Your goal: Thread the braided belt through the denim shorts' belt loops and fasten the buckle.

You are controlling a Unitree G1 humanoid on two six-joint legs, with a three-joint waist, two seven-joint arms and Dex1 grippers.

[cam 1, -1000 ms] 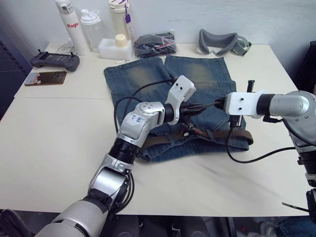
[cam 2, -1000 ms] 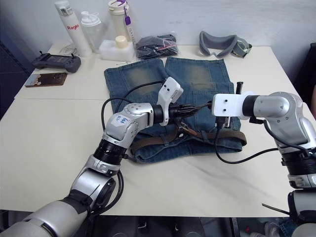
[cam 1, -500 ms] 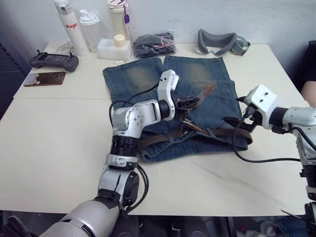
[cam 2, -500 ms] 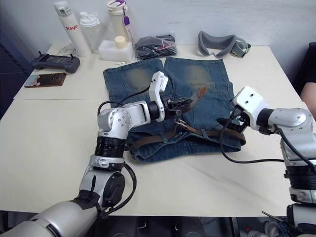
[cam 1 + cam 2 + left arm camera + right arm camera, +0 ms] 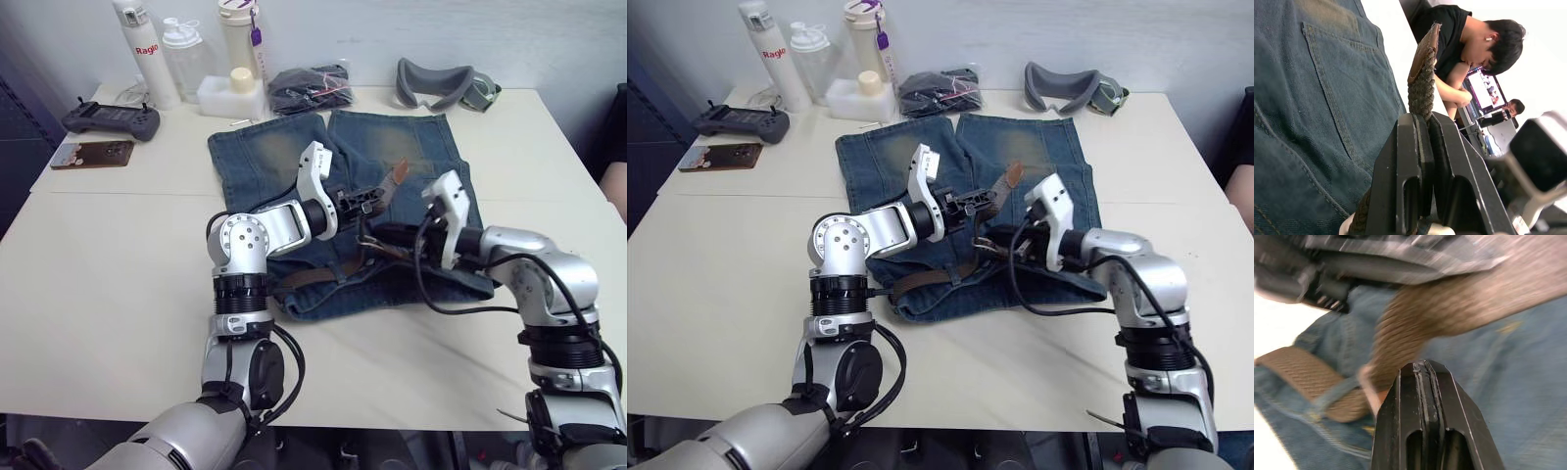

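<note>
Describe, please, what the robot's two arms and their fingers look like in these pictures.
Both arms are silver-grey metal with rounded joint housings and black rings between segments. Each wrist carries a white block, and a black cable loops alongside. The left gripper and the right gripper each end in two black fingers.

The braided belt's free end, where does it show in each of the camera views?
Left eye: belt tip raised over the denim shorts, held by the left gripper.
Right eye: tip at.
Left wrist: rising from between the fingers.
Right wrist: blurred strap.
Shared landmark: the shorts.
</note>
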